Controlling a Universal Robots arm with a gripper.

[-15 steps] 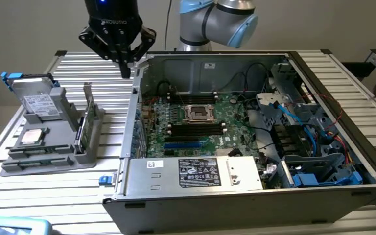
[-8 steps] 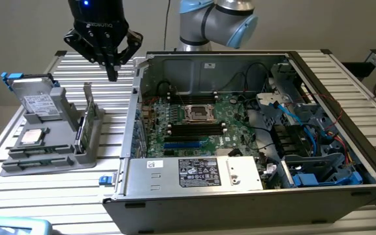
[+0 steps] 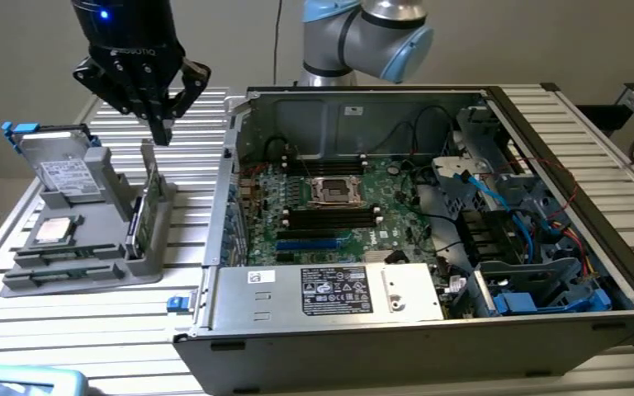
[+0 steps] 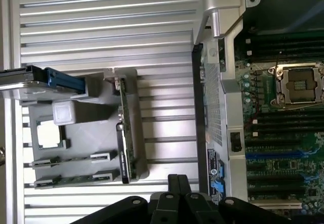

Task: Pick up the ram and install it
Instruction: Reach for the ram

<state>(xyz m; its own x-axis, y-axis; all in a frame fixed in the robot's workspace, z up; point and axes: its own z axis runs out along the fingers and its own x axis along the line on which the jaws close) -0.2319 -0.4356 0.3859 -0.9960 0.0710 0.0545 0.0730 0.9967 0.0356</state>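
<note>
My gripper (image 3: pixel 161 125) hangs shut and empty above the far end of a grey parts holder (image 3: pixel 96 285) on the exterior view's left. Its closed fingertips (image 4: pixel 177 182) show together in the wrist view. The ram (image 3: pixel 69 271) stands on edge in a groove at the holder's near end, a thin green stick (image 4: pixel 66 180), well apart from the gripper. A second similar stick (image 4: pixel 68 160) stands in the groove beside it. Almost directly under the gripper, a broader green card (image 3: pixel 146 198) stands on edge. The motherboard's black slots (image 3: pixel 328 217) lie inside the open computer case (image 3: pixel 295 338).
The holder also carries a hard drive (image 3: pixel 62 169) with a blue tab and a square processor (image 3: pixel 55 229). The case wall (image 3: pixel 229 181) rises just beside the holder. Cables and a blue-clipped drive cage (image 3: pixel 537 289) crowd the case's right side. The slatted table (image 3: pixel 63 330) has a teal-blue object at the front left.
</note>
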